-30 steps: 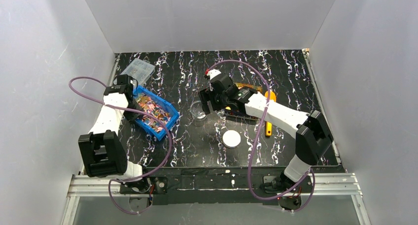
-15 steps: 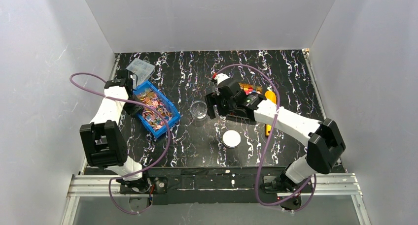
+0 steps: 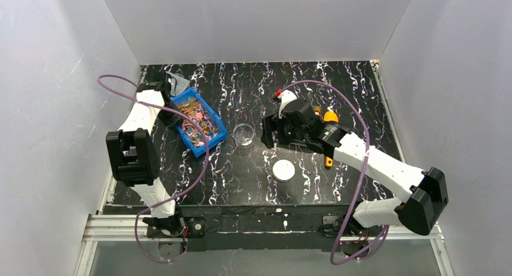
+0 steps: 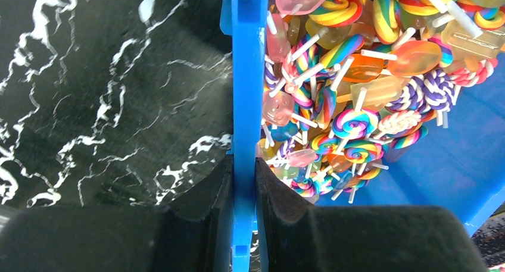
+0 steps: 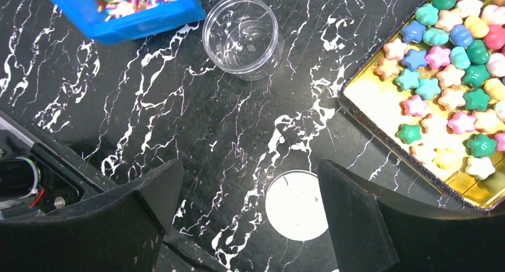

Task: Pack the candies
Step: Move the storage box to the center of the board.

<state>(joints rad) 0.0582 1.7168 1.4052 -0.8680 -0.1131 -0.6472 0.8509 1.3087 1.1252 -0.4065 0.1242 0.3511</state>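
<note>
Top external view shows two shifts over the last second. The left tool [image 4: 243, 183], clenched on one wall of the blue bin [image 3: 199, 122], has dragged the bin toward the top of the frame and swung it round. It now sits slightly closer to the clear jar [image 3: 243, 134] than it did. The right tool [image 5: 249, 171] hung right beside the jar a second ago and has since drawn back toward the right of the frame. Its fingers are spread wide and grasp nothing.

Jar and white lid [image 3: 283, 170] lie where they were on the table [image 3: 241, 83]. My reading is that the space to the right of the jar has been opened up, while packing itself has not begun.

Contents, from the wrist views:
- The blue bin holds a heap of lollipops [image 4: 351, 75], swirled and translucent ones on white sticks.
- The jar stands upright, open-topped and empty, with its lid flat on the table well below it in the frame.
- The gold tray [image 5: 375, 93], at the right edge of the right wrist frame, carries the candies [image 5: 443, 75]. They are star-shaped and rounded pieces in pink, green, blue and yellow, crowded toward the upper right, and the tray's near corner is bare.

An orange scoop [image 3: 329, 116] peeks out beyond the right arm.
</note>
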